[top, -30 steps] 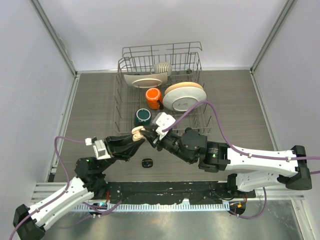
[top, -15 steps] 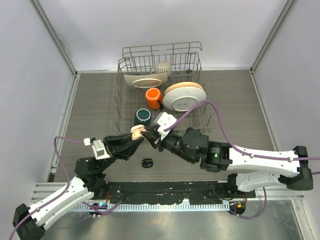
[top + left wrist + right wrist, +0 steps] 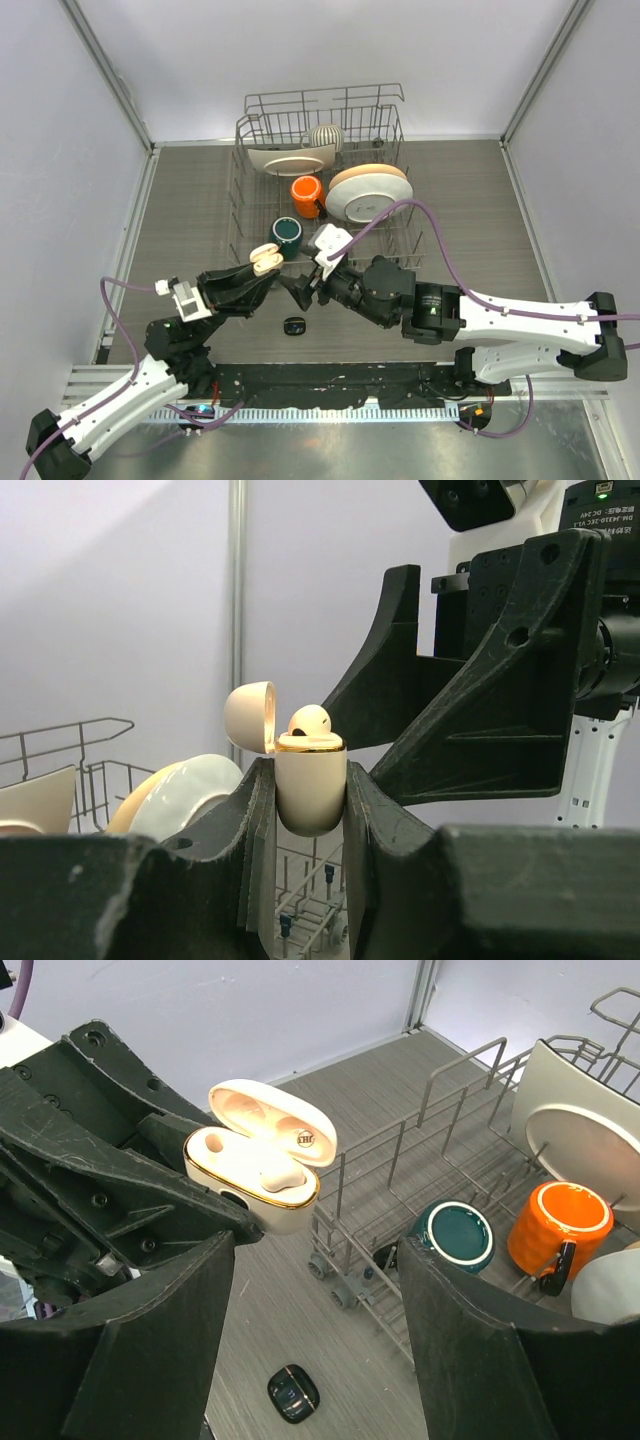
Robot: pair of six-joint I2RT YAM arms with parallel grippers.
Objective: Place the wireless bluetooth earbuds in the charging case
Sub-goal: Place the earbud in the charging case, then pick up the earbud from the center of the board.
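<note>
Right wrist view: our left gripper clamps the open charging case, one earbud seated; our right gripper, spread and empty, faces it just beside.

Table w/ dish rack, blk case

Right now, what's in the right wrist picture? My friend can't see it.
The left gripper holds an open cream charging case with one cream earbud inside. The open right gripper frames it, above a small black case on the table.
</note>
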